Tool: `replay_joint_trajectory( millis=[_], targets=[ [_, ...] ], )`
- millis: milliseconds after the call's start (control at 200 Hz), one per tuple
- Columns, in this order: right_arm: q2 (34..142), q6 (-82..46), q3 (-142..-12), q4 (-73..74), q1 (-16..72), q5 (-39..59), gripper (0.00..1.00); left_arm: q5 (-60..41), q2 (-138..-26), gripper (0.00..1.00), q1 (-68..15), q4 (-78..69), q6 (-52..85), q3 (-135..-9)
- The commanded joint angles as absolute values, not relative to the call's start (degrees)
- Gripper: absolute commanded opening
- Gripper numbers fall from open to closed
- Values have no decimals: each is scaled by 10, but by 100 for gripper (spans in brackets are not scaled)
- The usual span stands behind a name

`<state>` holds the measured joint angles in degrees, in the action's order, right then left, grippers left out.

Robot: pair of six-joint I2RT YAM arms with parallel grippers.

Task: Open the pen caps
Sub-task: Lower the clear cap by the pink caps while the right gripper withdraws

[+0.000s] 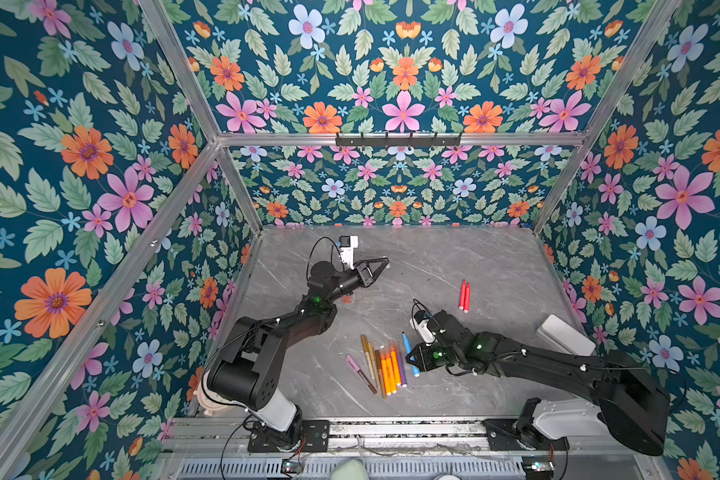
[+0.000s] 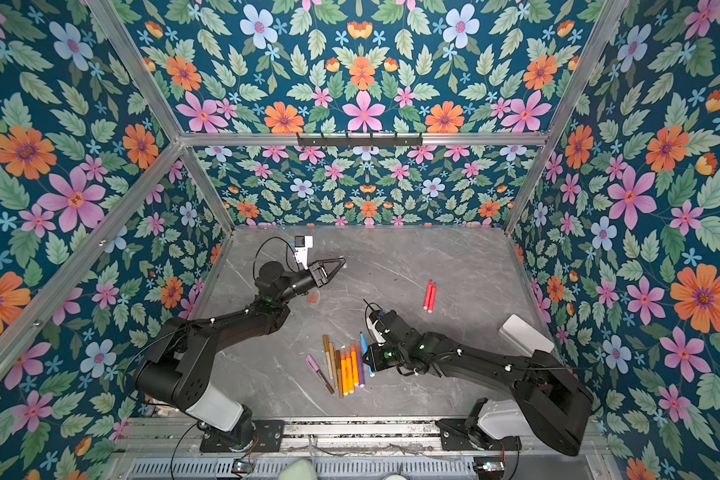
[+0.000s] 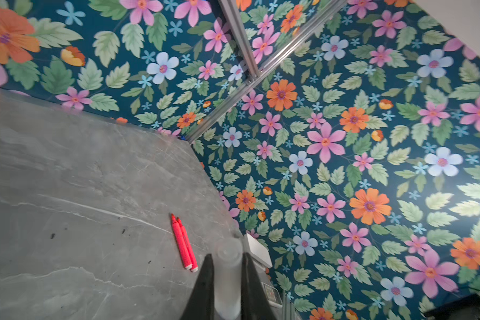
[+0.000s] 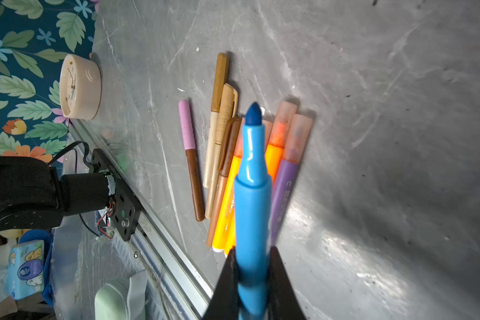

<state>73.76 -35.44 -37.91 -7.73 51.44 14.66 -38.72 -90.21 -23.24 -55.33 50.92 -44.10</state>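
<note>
Blue pen [image 4: 252,199], bare-tipped in the clenched right gripper [image 4: 252,252], may smear near pens [image 4: 225,199]; left gripper [image 3: 227,256] may drop its pinched frosted cap [image 3: 227,288].

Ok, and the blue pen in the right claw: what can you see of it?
The blue pen is glossy light-blue plastic: a thick round barrel stepping down to a slimmer neck, ending in a darker blue felt tip that is bare, with no cap on it. The right claw is shut on the barrel, tip pointing away from the claw. In both top views the pen sits just right of the pile of pens; whether it touches them or the table cannot be told.
</note>
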Motion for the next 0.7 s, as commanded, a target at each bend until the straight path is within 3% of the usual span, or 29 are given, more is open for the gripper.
replay_joint_trajectory(
  millis=[0,135,270,390,695],
  targets=[
    [697,-346,-367,-116,497,124,0,-323,-882,0,-231,-360,401,-470],
    [621,-338,-331,-137,442,125,0,-226,-894,0,-232,-92,291,-548],
    [552,-314,-319,-195,405,83,0,-75,-904,0,-232,79,229,-594],
    [519,-284,-321,-235,393,43,0,22,-907,0,-221,120,213,-586],
    [496,-261,-289,-260,377,12,0,43,-945,0,-174,93,208,-555]
  ],
)
